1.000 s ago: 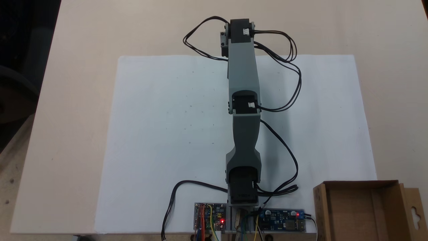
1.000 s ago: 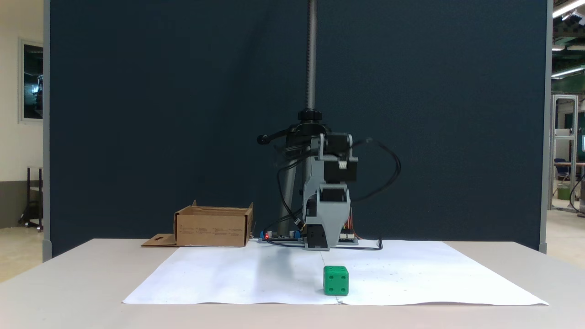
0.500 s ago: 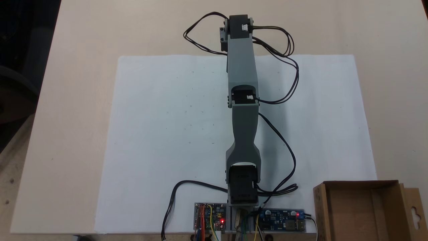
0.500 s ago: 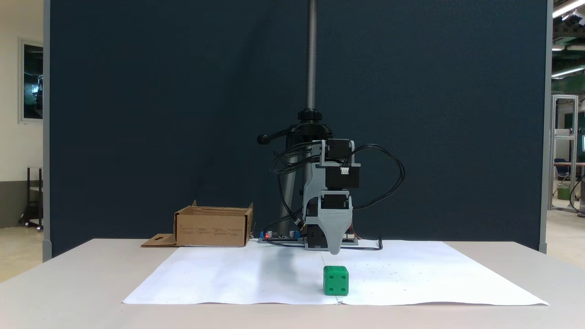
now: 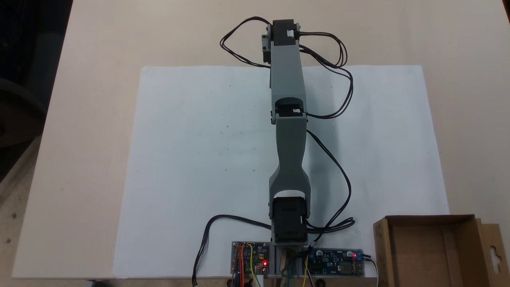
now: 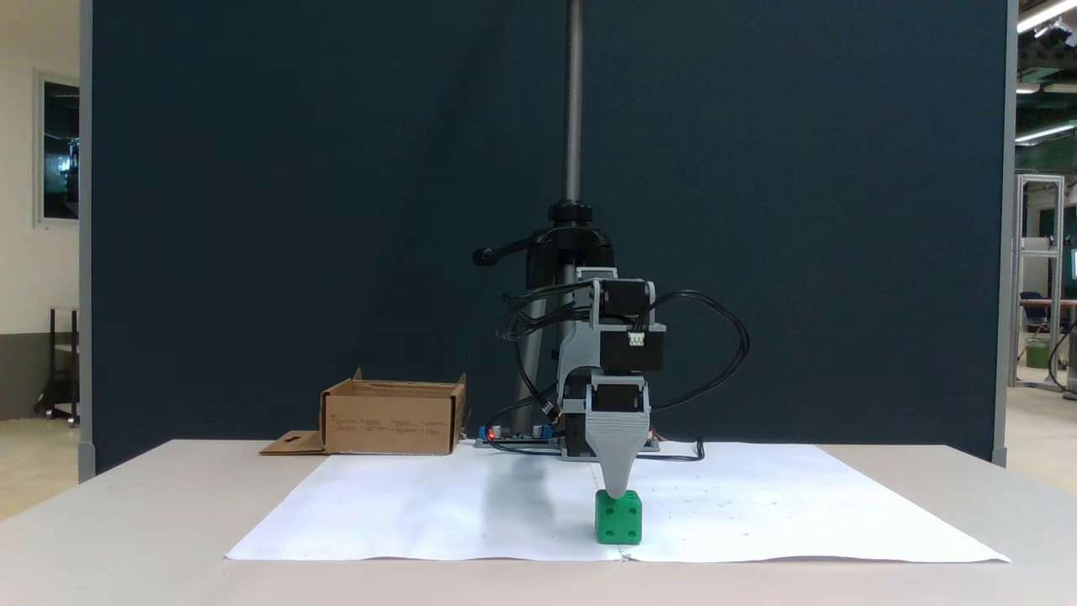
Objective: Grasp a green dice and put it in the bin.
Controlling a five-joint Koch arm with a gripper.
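Note:
The green dice (image 6: 618,518) sits on the white paper near the table's front edge in the fixed view from the front. My gripper (image 6: 617,492) points straight down, and its grey tip reaches the top of the dice, slightly left of its centre. The jaws lie one behind the other, so a single tip shows and their opening is hidden. From above, the stretched-out arm (image 5: 287,131) covers the dice. The bin, a brown cardboard box (image 6: 391,417), stands at the back left, far from the gripper; from above its wall (image 5: 381,251) lies at the lower right.
A white paper sheet (image 5: 199,159) covers the middle of the table. Circuit boards (image 5: 250,258) with red lights flank the arm's base. Black cables (image 5: 338,99) loop beside the arm. A tripod pole (image 6: 574,101) rises behind the base.
The arm has lowered and the gripper has come down a little, to the top of the dice. The dice has not moved.

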